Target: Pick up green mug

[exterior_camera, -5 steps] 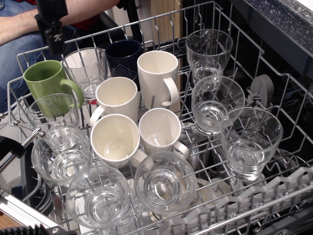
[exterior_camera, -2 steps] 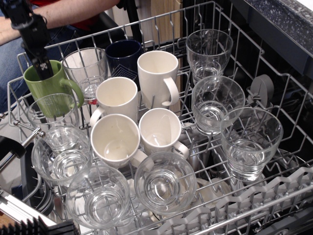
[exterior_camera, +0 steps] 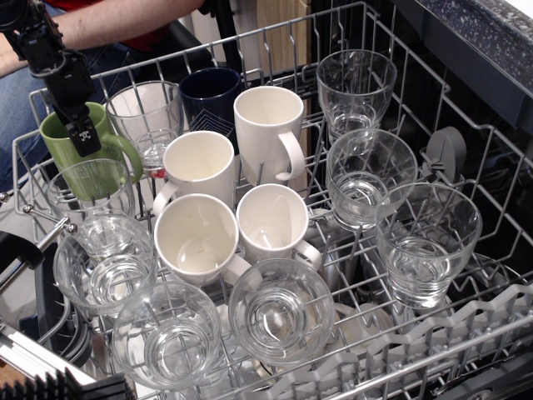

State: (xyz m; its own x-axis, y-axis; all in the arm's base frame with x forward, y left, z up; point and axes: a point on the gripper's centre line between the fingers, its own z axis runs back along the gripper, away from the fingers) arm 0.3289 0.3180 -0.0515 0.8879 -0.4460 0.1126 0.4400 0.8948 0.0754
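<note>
The green mug [exterior_camera: 60, 157] stands upright at the far left of the dishwasher rack [exterior_camera: 466, 333], with its loop handle [exterior_camera: 129, 157] turned to the right. My black gripper [exterior_camera: 82, 135] comes down from the upper left and sits over the mug's rim. One finger [exterior_camera: 83, 132] lies across the mug's opening and near wall. The other finger is hidden, so I cannot tell whether the jaws are closed on the wall.
A clear glass [exterior_camera: 146, 117] and a dark navy mug [exterior_camera: 210, 93] stand right of the green mug, and another glass [exterior_camera: 90, 192] touches its front. Several cream mugs [exterior_camera: 198, 167] fill the middle and several glasses [exterior_camera: 366, 175] the right and front. A person's arm [exterior_camera: 125, 21] is behind the rack.
My gripper has moved left from behind the rack and then down onto the green mug's rim. The mug and the other dishes have not moved.
</note>
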